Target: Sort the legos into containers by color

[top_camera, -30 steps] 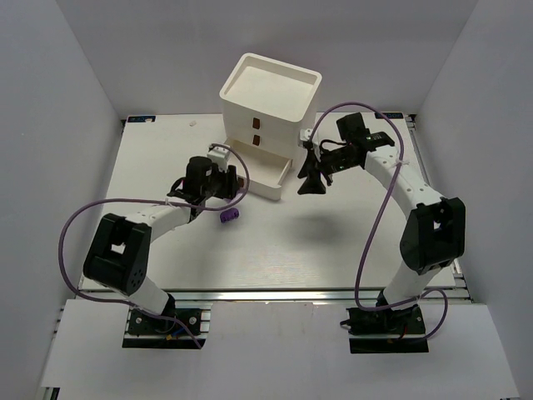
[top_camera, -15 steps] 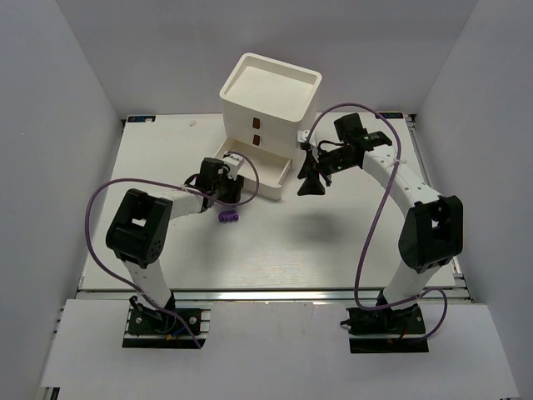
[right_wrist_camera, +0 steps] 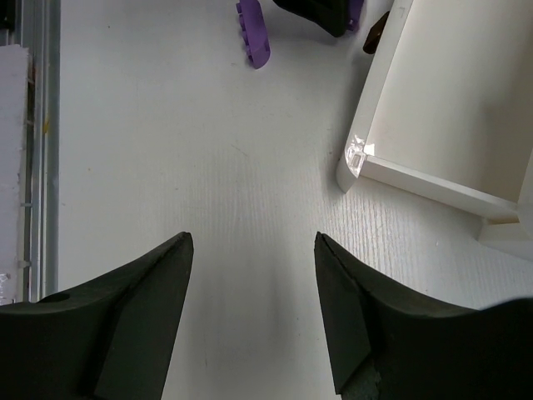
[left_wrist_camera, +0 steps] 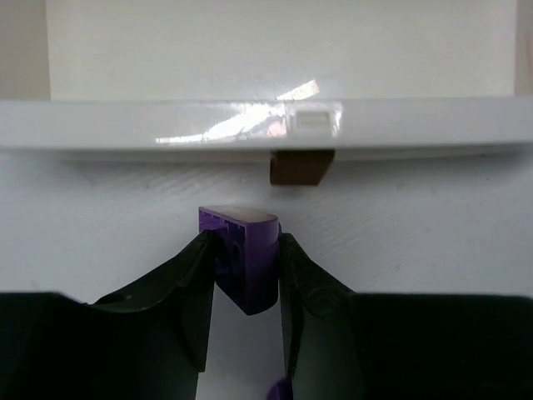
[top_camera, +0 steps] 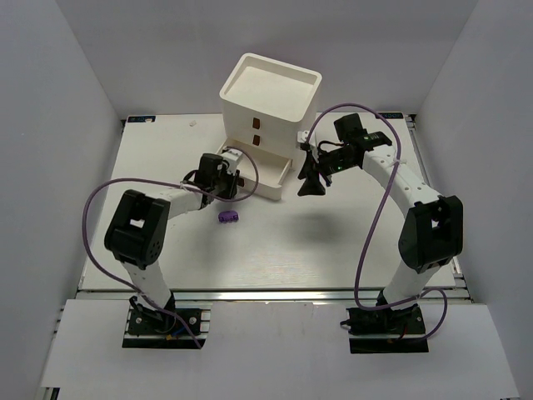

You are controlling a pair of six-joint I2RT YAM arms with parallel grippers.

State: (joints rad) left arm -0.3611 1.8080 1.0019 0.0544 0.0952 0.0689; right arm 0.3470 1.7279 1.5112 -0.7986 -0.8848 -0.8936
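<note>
Left pincer (left_wrist_camera: 247, 250) is gripping a purple lego (left_wrist_camera: 240, 227), the drawer's (left_wrist_camera: 125, 125) brown pull (left_wrist_camera: 301, 167) just beyond it; right pincer (right_wrist_camera: 252, 250) is gaping wide.

- The white chest (top_camera: 268, 98) is plain glossy white all over, tray top included.
- Its upper pulls (top_camera: 256, 125) are brown, and the open bottom drawer's pull (left_wrist_camera: 301, 167) is the same brown.
- The held brick (left_wrist_camera: 243, 267), just before the chest's open drawer, is purple with a paler sheen along its top.
- The loose brick (top_camera: 227, 217), in front of the chest, is the same purple.
- My left fingers (left_wrist_camera: 179, 292) and right fingers (right_wrist_camera: 125, 317) are black.
- The table (top_camera: 275, 250) under the chest is white with a faint ribbed grain.
- My cables (top_camera: 371, 233) are purple.
</note>
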